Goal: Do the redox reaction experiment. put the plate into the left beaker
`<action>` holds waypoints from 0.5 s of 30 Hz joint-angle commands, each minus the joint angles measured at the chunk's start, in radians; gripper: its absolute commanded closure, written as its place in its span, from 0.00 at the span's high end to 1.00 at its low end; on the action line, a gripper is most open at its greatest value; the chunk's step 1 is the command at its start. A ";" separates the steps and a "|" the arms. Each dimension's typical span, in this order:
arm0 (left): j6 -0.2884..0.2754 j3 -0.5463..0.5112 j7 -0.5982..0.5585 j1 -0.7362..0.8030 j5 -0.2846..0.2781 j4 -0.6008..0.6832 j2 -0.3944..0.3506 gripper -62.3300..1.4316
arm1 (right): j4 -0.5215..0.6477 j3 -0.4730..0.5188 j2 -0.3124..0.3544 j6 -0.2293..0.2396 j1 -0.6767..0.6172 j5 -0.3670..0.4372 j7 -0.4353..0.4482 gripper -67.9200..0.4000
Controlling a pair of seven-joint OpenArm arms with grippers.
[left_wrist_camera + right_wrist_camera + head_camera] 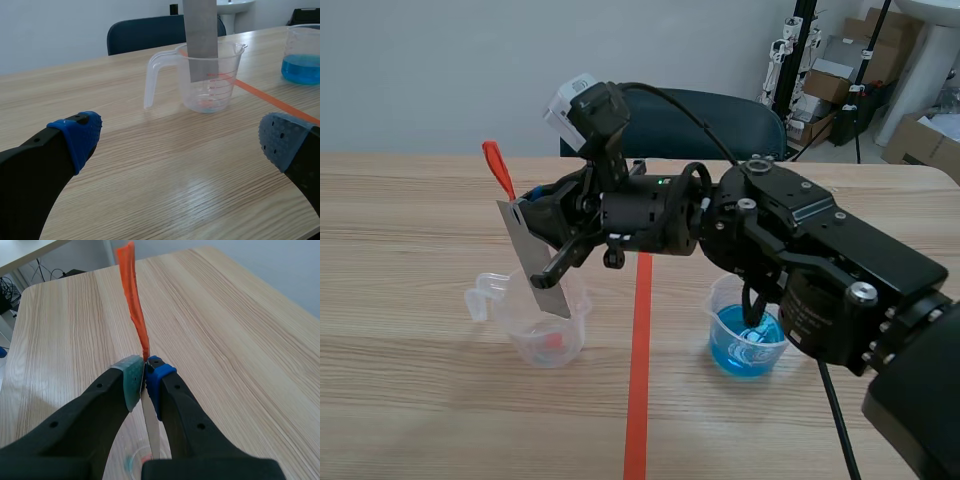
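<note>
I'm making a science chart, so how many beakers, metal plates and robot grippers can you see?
Beakers: 2 (clear beaker, beaker of blue liquid)
Metal plates: 1 (plate)
Grippers: 2 (left gripper, right gripper)
Total: 5

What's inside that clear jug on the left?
A reddish patch on the floor of the beaker, little else. The grey plate covers part of the inside; whether its tip is in, unclear.
</note>
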 commanded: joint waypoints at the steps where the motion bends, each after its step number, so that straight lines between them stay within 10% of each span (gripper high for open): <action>1: 0.001 0.000 -0.044 -0.001 -0.006 0.007 -0.001 1.00 | -0.015 0.000 -0.014 0.004 0.011 -0.004 0.028 0.01; 15: 0.001 0.000 -0.044 -0.001 -0.006 0.007 -0.001 1.00 | -0.078 -0.001 -0.049 0.004 0.011 -0.062 0.064 0.01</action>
